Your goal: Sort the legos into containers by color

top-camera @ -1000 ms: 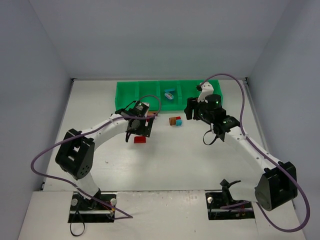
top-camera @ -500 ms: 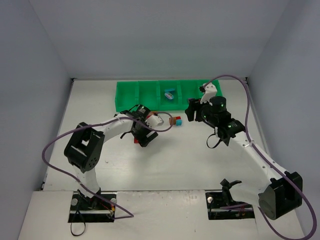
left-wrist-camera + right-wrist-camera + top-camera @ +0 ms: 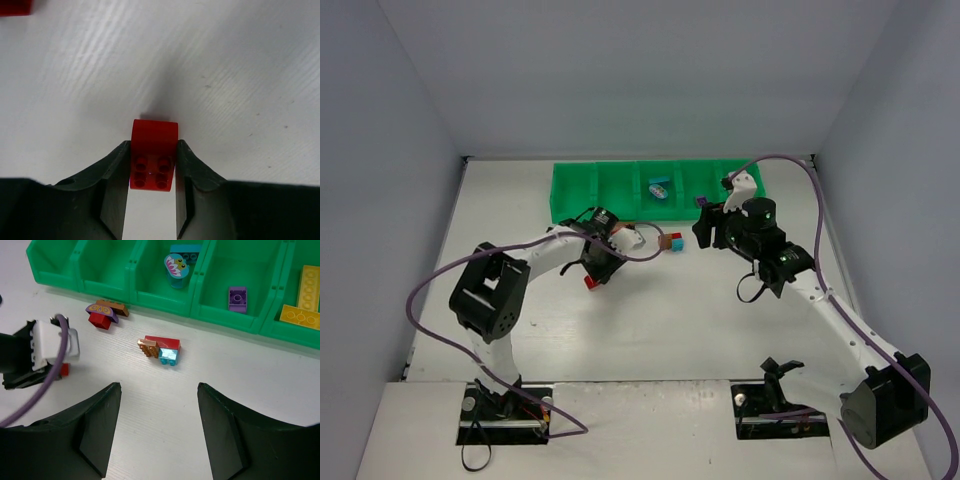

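A red lego (image 3: 154,152) sits at table level between my left gripper's fingers, which press on both its sides; from above it shows at the left gripper (image 3: 592,276) as the red lego (image 3: 589,284). My right gripper (image 3: 159,390) is open and holds nothing, hovering just short of a joined brown, red and cyan cluster (image 3: 161,348). A second cluster, purple, brown and red (image 3: 104,313), lies against the front wall of the green containers (image 3: 165,305). Inside the containers are a cyan lego (image 3: 176,267), a purple lego (image 3: 237,296) and yellow legos (image 3: 305,300).
The containers (image 3: 595,185) run along the far side of the table, with grey walls close on both sides. My left wrist and its purple cable (image 3: 47,347) lie to the left of the right gripper. Another red piece (image 3: 15,6) shows at the left wrist view's top corner.
My left gripper has come down over the red lego and shut on it. The right arm has shifted slightly to the right, its jaws unchanged.
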Controlling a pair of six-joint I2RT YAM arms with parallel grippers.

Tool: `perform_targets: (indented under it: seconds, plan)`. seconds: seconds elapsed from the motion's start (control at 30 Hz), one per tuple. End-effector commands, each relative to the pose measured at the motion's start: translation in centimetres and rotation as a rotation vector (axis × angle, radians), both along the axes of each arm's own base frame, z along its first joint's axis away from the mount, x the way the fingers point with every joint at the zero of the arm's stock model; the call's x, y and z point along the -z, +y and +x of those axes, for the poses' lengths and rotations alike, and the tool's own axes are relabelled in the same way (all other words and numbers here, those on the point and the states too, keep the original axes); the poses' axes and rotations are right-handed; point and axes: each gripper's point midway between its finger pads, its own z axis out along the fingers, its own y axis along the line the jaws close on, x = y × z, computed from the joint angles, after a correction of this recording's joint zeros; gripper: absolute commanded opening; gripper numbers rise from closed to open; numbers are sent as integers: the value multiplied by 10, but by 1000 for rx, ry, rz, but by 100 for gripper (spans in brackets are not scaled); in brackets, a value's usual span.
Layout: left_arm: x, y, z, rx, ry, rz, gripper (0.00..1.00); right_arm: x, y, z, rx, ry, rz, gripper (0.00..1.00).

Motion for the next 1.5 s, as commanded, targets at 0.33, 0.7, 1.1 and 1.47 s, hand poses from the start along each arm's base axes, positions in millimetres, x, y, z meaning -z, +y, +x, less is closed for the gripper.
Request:
perform_targets:
  seconds: [0.33,0.7,1.1,1.47]
  plan:
    - [-233,51,168,-548,-717,-333,0,-18,2,-5,0,-53,65,59]
    - [-221,79,253,-720,-757,-373,14,-14,0,-14,2,-22,70,59]
    - [-215,69,261,-706,-702,-418,69,25,10,-6,-11,104,47,60]
    - [-212,5,161,-489,-432,-536,72,25,12,-2,-12,103,37,60]
